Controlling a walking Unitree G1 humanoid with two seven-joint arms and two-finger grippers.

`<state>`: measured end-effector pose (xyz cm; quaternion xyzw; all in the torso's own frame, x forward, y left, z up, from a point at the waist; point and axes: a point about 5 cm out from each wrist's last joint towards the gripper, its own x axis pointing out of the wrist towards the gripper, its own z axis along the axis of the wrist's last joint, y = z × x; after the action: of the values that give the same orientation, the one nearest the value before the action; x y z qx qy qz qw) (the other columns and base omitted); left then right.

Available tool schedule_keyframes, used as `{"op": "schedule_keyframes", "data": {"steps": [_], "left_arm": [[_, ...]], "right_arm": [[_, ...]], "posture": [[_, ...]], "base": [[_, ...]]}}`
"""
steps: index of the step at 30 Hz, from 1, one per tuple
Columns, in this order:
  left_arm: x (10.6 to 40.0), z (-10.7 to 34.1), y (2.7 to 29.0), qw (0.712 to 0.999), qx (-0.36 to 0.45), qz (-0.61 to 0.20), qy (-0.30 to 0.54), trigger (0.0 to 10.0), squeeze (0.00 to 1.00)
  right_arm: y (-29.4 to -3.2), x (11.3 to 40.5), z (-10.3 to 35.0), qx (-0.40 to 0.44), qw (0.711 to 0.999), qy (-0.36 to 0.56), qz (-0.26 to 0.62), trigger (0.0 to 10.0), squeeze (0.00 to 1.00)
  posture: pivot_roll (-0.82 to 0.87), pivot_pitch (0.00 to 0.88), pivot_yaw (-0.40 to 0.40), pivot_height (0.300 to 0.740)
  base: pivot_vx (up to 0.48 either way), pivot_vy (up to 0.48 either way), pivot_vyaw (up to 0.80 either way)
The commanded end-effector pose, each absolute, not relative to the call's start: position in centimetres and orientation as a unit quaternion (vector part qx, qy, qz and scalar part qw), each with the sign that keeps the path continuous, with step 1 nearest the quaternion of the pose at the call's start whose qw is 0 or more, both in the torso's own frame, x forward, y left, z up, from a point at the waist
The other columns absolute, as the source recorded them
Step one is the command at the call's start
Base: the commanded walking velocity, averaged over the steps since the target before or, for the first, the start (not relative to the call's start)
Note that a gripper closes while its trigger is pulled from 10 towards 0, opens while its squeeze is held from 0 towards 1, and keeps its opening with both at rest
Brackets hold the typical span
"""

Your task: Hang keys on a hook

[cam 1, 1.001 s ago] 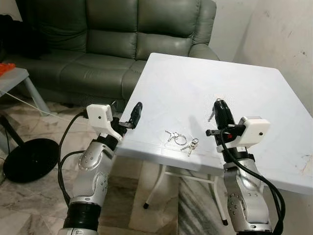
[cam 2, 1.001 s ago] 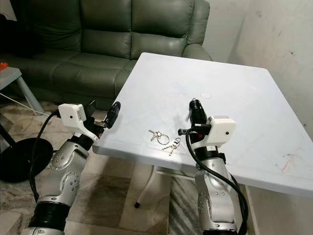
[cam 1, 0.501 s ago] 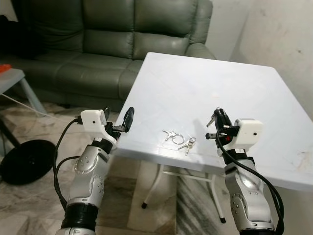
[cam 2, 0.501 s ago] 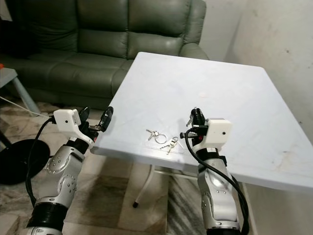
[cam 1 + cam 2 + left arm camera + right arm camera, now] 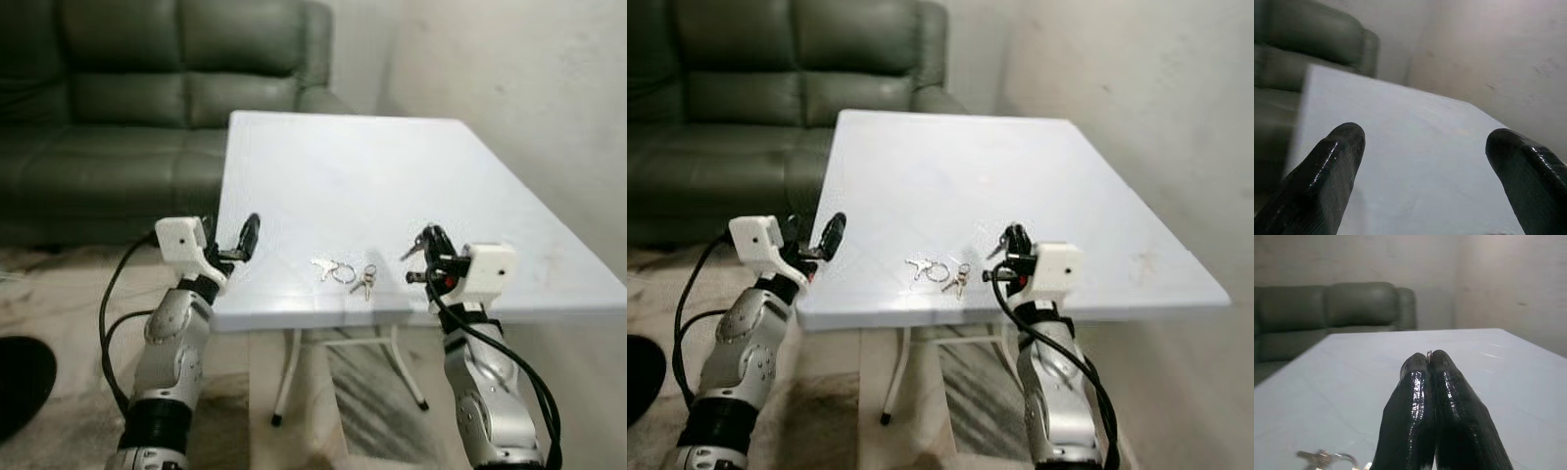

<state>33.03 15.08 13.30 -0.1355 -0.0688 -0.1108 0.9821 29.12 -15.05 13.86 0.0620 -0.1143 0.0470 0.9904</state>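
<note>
Two small bunches of keys on rings (image 5: 333,270) lie near the front edge of the white table (image 5: 333,166), one beside the other (image 5: 365,281). My right gripper (image 5: 428,236) hovers just right of them, shut on a small key (image 5: 411,251) that sticks out from its tips; its ring peeks out between the fingertips (image 5: 1428,353) in the right wrist view. My left gripper (image 5: 233,231) is open at the table's front left corner, with nothing between its fingers (image 5: 1337,156).
A dark green sofa (image 5: 127,98) stands behind and left of the table. A bare pale wall (image 5: 529,88) runs along the right. A black round base (image 5: 15,377) lies on the marble floor at the left.
The camera has swung to the right, so sofa and table have shifted left in the picture. Both arms keep their places by the table, and the right gripper still pinches the key.
</note>
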Motion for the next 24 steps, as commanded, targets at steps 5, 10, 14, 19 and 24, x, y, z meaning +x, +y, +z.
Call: {"op": "schedule_keyframes", "data": {"steps": [5,10,14,19,24], "left_arm": [[33.37,13.24,14.17,0.982,-0.144,-0.112,-0.051,10.0,0.0],[33.36,13.06,14.08,0.983,-0.141,-0.109,-0.045,10.0,0.0],[33.35,12.99,14.05,0.984,-0.138,-0.105,-0.042,10.0,0.0],[33.3,12.96,14.05,0.985,-0.136,-0.101,-0.041,10.0,0.0],[33.3,12.96,14.01,0.985,-0.136,-0.1,-0.042,10.0,0.0]], "right_arm": [[-15.96,28.99,14.11,0.056,0.991,-0.114,0.029,10.0,0.0],[-15.96,29.0,14.14,0.056,0.992,-0.113,0.029,10.0,0.0],[-15.95,28.98,14.14,0.056,0.992,-0.112,0.029,10.0,0.0],[-15.89,28.95,14.12,0.056,0.992,-0.11,0.028,10.0,0.0],[-15.92,28.99,14.13,0.056,0.992,-0.109,0.027,10.0,0.0]], "posture": [[-0.02,0.0,-0.065,0.74],[-0.02,0.0,-0.065,0.74],[-0.02,0.0,-0.065,0.74],[-0.02,0.0,-0.066,0.74],[-0.02,0.0,-0.067,0.74]], "base": [[0.0,0.0,-0.77],[0.0,0.0,-0.77],[0.0,0.0,-0.77],[0.0,0.0,-0.77],[0.0,0.0,-0.76]]}}
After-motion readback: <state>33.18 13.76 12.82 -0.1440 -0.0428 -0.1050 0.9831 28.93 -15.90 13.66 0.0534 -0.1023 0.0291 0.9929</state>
